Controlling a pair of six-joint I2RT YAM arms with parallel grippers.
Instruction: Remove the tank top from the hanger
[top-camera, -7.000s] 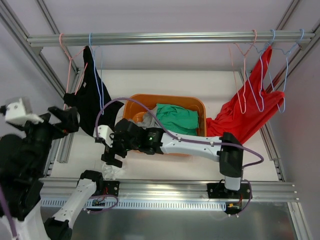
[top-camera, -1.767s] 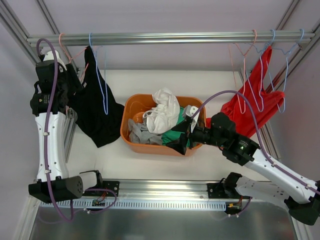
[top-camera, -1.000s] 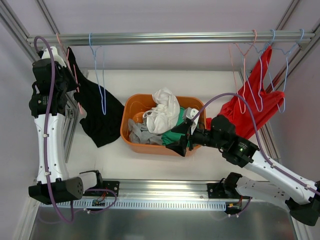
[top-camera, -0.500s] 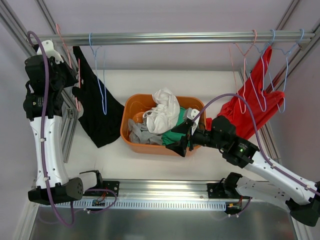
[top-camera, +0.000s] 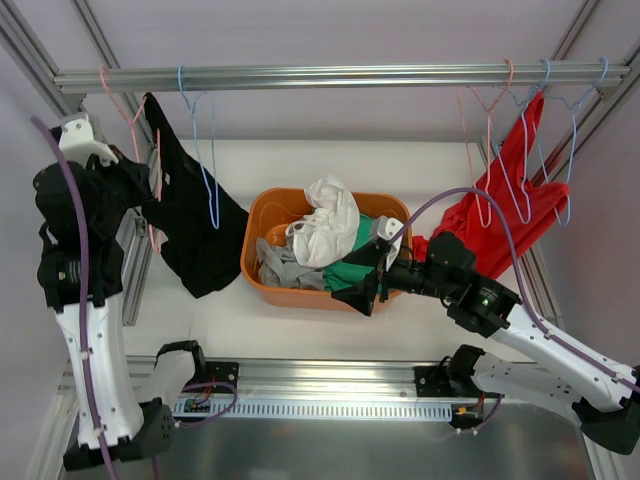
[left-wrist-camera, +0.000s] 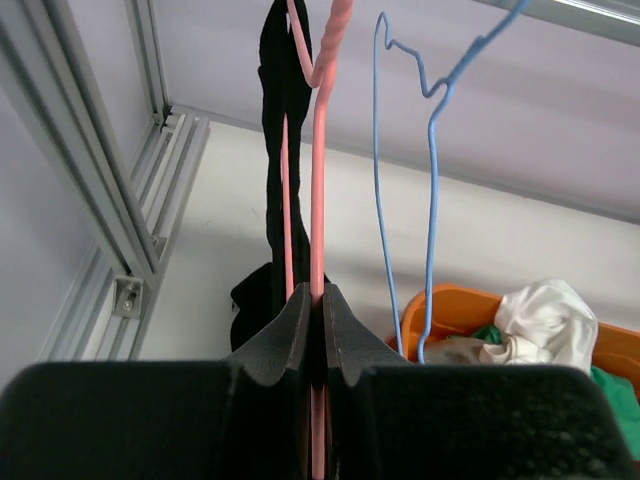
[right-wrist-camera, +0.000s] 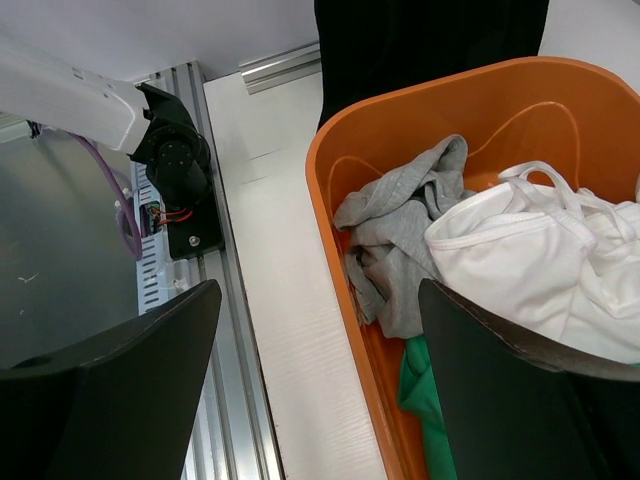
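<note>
Top external view: the white table (top-camera: 300, 160) carries an orange basket (top-camera: 300, 297), which serves as the reference point below. An aluminium rail (top-camera: 340, 76) runs across the frame, above and behind the basket.

The left arm (top-camera: 85, 330) stands upright to the left of the basket. The right arm (top-camera: 540, 335) reaches in from the basket's right side.

The black tank top (top-camera: 195, 235) hangs just left of the basket. Its lower edge drops beside the basket's left wall, and its strap is draped at the upper part of the pink hanger (left-wrist-camera: 320, 180). A red garment (top-camera: 505, 215) hangs from several hangers to the right of the basket.

Inside the basket:
- a white garment (top-camera: 325, 215) lies on top;
- a grey garment (top-camera: 275, 268) lies in the near-left part;
- a green garment (top-camera: 350, 270) lies in the near-right part.

A bare blue hanger (left-wrist-camera: 430, 200) hangs between the pink hanger and the basket.

Left wrist view: the left gripper (left-wrist-camera: 312, 300), up and to the left of the basket, is clenched on the pink hanger's wire, with both jaws pressed against it.

Right wrist view: the right gripper (right-wrist-camera: 320, 290) hovers above the basket's near rim with its jaws spread wide, grasping nothing.
</note>
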